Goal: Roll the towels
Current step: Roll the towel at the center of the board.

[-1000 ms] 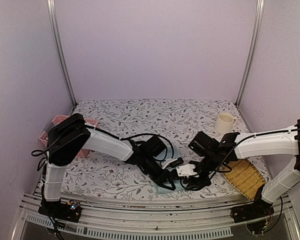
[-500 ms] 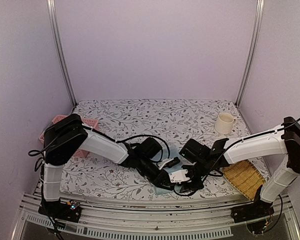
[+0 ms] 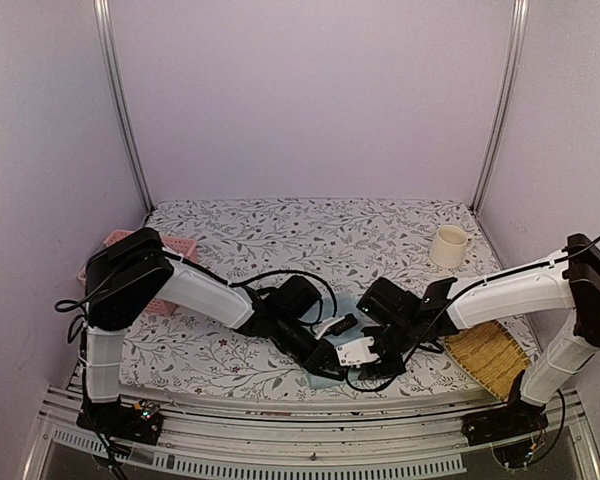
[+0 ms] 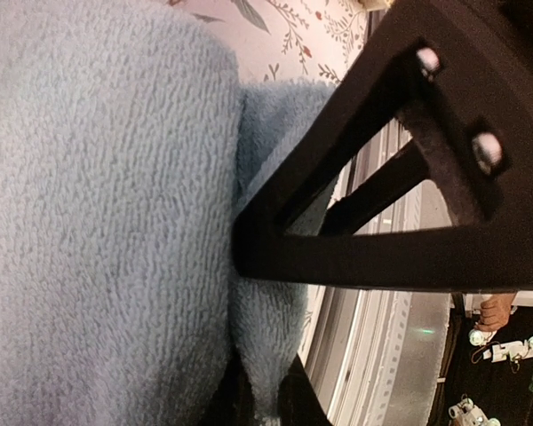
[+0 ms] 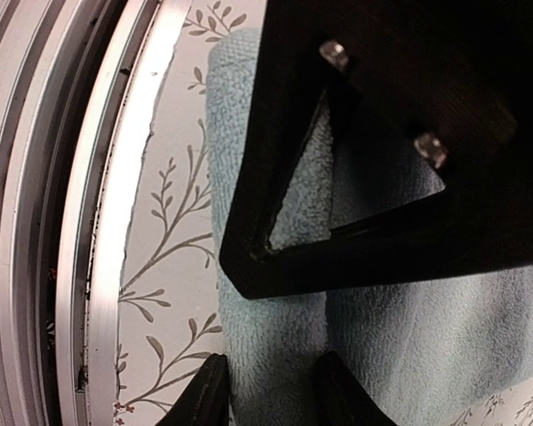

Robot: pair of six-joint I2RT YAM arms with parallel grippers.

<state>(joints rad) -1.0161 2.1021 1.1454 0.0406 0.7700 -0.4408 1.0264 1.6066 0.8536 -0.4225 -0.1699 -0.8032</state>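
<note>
Light-blue towel [image 3: 348, 303] at the middle of the table's [image 3: 280, 230] near edge. Left gripper [image 4: 258, 401] pinches its doubled near hem (apparently the first turn); right gripper is part open over it. Step in hand: starting the roll. The next move likely calls for the right gripper to close on the hem.

Open tabletop [image 3: 310, 225] between cup [image 3: 448, 246] and basket [image 3: 115, 240]

Pink basket [image 3: 185, 244], cream mug [image 3: 449, 246], woven mat [image 3: 485, 355], floral tablecloth [image 3: 300, 230]
</note>
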